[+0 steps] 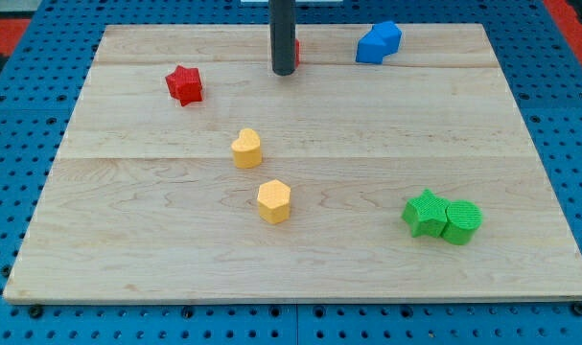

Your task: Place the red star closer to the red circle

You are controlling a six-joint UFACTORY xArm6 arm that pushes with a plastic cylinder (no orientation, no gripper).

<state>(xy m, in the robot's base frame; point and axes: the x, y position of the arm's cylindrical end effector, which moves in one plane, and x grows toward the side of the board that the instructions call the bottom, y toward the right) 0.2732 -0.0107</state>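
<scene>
The red star [185, 84] lies on the wooden board at the view's upper left. The red circle [296, 51] is almost wholly hidden behind the rod near the view's top centre; only a thin red edge shows at the rod's right side. My tip [284, 72] rests on the board right in front of the red circle, well to the right of the red star.
Two blue blocks [379, 42] sit together at the view's top right. A yellow heart-like block [246, 148] and a yellow hexagon [273, 201] lie at centre. A green star [424, 213] touches a green cylinder [461, 221] at lower right. The board's edge [300, 301] borders blue pegboard.
</scene>
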